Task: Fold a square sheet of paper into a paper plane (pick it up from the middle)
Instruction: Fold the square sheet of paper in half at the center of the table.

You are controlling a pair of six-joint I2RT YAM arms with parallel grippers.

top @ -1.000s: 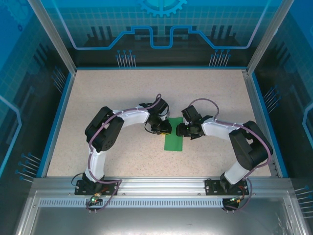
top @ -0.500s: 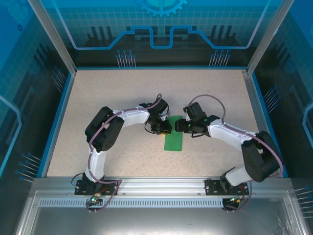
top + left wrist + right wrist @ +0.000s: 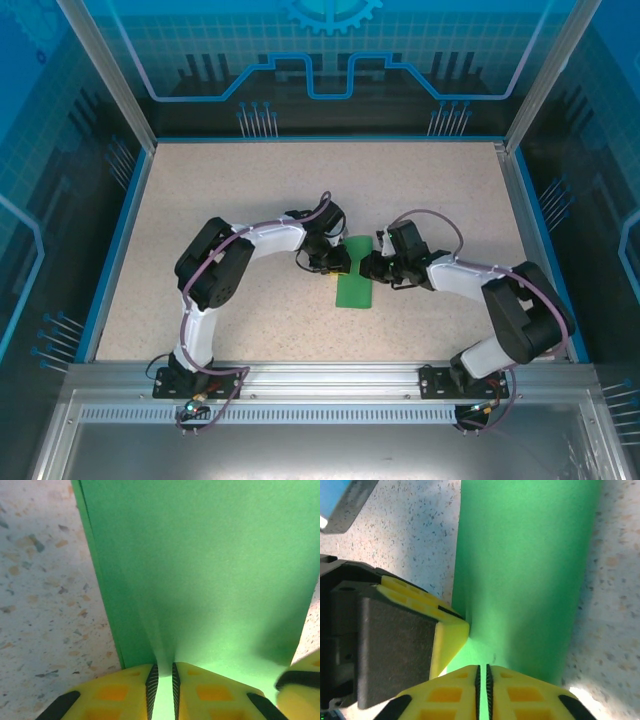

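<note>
Left gripper (image 3: 335, 262): fingers almost together, pinching a raised ridge of the paper (image 3: 356, 284) on its left side.
Paper: narrow green strip lying mid-table (image 3: 250, 190), between the two grippers.
Right gripper (image 3: 368, 266): fingers almost together, above the paper on its right side, holding nothing, just beside the left gripper.

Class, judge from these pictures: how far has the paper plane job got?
Done: the green paper lies on the table as a narrow strip, so some folding looks made. In hand: only the left gripper is shut on it; the right gripper is nearly shut above it, not holding it. Left: no pointed nose or wings show, so the shaping remains.
</note>
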